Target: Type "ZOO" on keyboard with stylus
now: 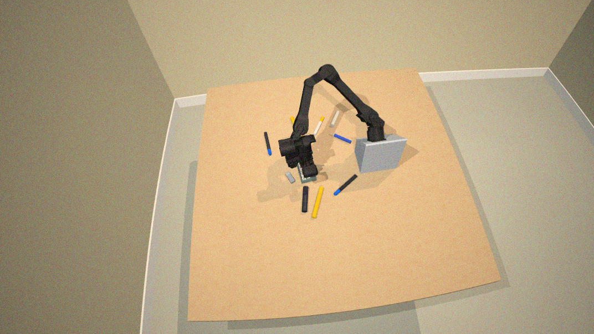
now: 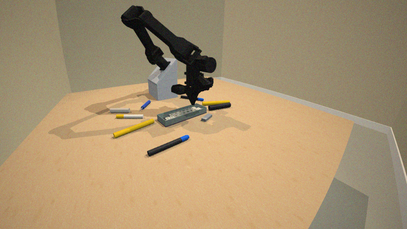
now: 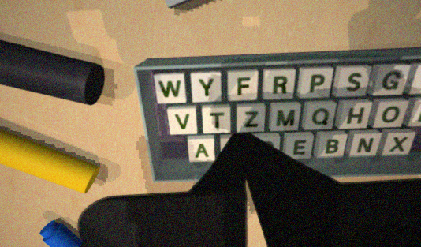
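Note:
The keyboard (image 1: 308,180) (image 2: 183,119) (image 3: 276,58) lies on the desk, a teal tray with pale lettered keys. My gripper (image 2: 193,103) (image 3: 240,141) points down over it, shut and empty, its fingertips low over the end nearer the dark cylinder. In the wrist view the tips show just below the Z key (image 3: 251,121). The O key (image 3: 389,114) is farther right in the same row. The stylus, a blue pen (image 1: 342,138) (image 2: 146,104) with a thin pale tip, lies on the desk between the keyboard and the arm's base, away from the gripper. The tips are hidden in the top view.
A grey block (image 1: 290,177) (image 2: 206,117), a dark cylinder (image 1: 305,199) (image 2: 219,106) (image 3: 47,72) and a yellow stick (image 1: 317,202) (image 3: 43,157) lie near the keyboard. Another yellow stick (image 2: 133,128), a white-yellow pen (image 2: 131,116), a white stick (image 2: 120,110) and blue-capped black markers (image 1: 267,142) (image 1: 346,184) lie around.

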Action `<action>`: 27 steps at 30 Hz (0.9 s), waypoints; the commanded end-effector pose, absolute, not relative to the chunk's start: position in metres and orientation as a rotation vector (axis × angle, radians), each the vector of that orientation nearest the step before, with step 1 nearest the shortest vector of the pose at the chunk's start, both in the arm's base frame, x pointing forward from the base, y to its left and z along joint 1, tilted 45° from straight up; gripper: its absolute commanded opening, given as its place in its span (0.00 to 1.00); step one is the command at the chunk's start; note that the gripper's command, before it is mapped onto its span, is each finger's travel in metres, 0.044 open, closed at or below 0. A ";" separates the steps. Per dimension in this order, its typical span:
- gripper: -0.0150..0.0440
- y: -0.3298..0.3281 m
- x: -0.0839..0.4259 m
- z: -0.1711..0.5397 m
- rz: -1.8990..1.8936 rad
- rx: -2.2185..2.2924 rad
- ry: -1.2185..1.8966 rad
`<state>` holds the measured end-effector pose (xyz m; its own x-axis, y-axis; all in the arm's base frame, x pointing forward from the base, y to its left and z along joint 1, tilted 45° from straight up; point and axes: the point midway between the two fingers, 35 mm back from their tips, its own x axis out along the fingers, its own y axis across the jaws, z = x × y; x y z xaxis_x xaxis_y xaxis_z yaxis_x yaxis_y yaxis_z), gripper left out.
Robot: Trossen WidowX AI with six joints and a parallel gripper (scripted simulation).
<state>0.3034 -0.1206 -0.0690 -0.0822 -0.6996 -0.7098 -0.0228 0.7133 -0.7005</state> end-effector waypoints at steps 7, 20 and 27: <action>0.25 -0.158 0.303 -0.031 -0.649 -0.600 1.557; 0.25 -0.207 0.303 0.019 -0.651 -0.603 1.556; 0.25 -0.207 0.303 0.019 -0.651 -0.603 1.556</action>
